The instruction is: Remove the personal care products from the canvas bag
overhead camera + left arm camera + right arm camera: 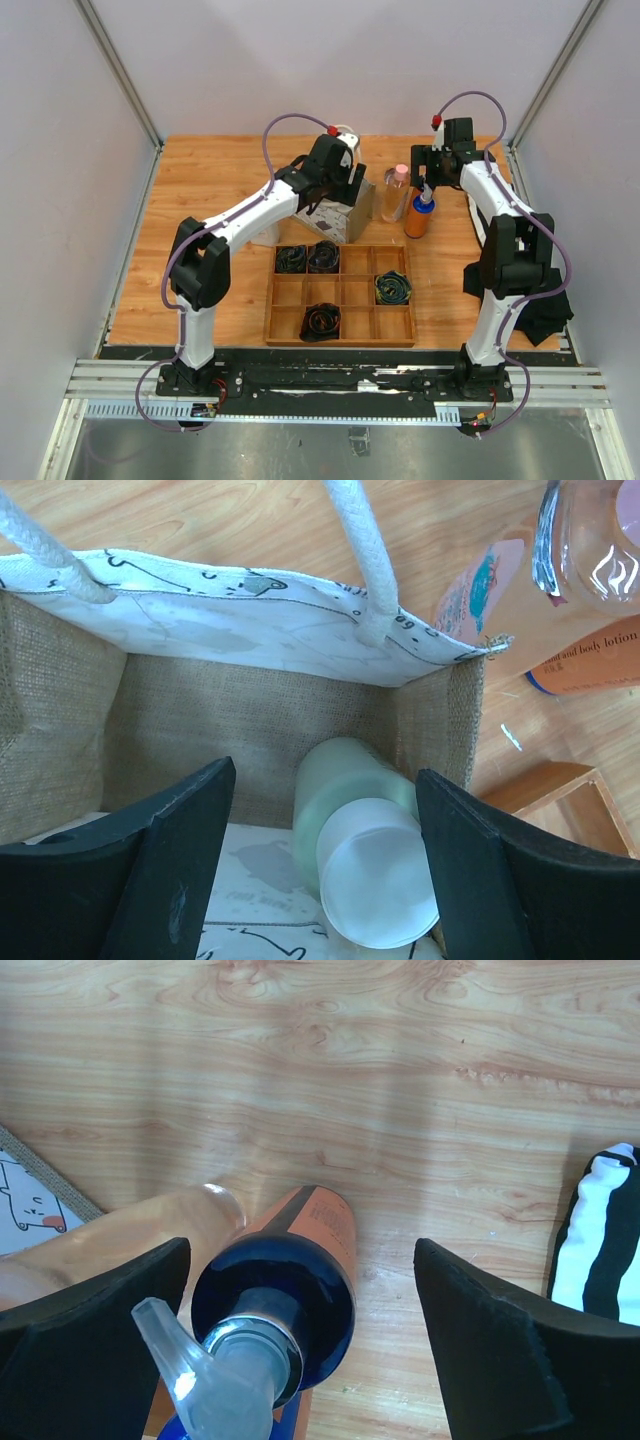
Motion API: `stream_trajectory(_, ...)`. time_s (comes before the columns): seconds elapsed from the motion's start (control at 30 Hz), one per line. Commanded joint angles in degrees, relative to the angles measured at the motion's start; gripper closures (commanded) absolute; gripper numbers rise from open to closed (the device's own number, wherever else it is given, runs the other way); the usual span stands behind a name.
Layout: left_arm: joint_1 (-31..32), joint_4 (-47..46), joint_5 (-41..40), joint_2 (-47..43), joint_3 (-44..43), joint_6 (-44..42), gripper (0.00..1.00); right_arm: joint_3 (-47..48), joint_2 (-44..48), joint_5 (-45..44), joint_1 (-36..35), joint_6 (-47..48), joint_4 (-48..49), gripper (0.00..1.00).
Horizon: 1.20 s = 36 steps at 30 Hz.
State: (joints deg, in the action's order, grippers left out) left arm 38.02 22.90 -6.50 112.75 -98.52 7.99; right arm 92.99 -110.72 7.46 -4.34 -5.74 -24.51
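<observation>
The canvas bag (345, 218) stands at the back middle of the table, and the left wrist view looks down past its printed rim (250, 610). A frosted pale green bottle with a white cap (365, 825) leans in the bag's right corner. My left gripper (326, 770) is open, with one finger on each side of that bottle. Two personal care products stand on the table to the right of the bag: a clear pinkish bottle (396, 193) and an orange bottle with a blue top (420, 213). My right gripper (300, 1250) is open over the orange bottle (300, 1280), with a gap at its right finger.
A wooden divided tray (268, 310) holding coiled dark cables (322, 320) lies in front of the bag. A black-and-white striped cloth (600, 1230) lies right of the orange bottle, near the right arm's base. The pinkish bottle (130, 1230) stands close beside my right gripper's left finger.
</observation>
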Motion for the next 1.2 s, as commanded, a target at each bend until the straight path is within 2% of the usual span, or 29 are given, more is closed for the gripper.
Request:
stream_trajectory(0.0,0.8,5.0,2.0,-1.5,1.0,-0.3,0.25,-0.8,0.4,-1.2,0.6,-0.2,-0.7,0.06)
stream_trajectory(0.2,1.3,7.9,0.5,-1.2,-1.7,0.2,0.31,-1.5,2.6,-1.7,0.5,-0.3,-0.7,0.05)
stream_trajectory(0.47,1.5,13.3,-2.2,1.2,-6.6,1.0,0.27,-2.1,4.1,-1.8,0.5,-0.5,-0.7,0.04)
stream_trajectory(0.8,1.5,12.1,-3.5,4.2,-6.9,0.0,0.30,-3.4,7.0,-2.3,0.6,-0.2,-0.7,0.03)
stream_trajectory(0.9,1.5,11.5,-3.8,4.2,-6.6,-0.2,0.37,-3.3,7.7,-2.3,0.6,-0.2,-0.7,0.03)
stream_trajectory(0.97,1.5,11.5,-4.1,4.2,-6.8,-0.4,0.48,-3.4,8.4,-2.2,0.6,-0.3,-0.7,0.03)
stream_trajectory(1.07,1.6,11.6,-6.0,3.4,-7.4,-0.4,0.75,-3.9,9.8,-1.9,0.5,-0.4,-0.7,0.03)
stream_trajectory(1.17,1.7,10.4,-8.4,1.2,-7.2,-0.7,0.89,-4.4,11.4,-1.7,0.5,-0.6,-0.8,0.03)
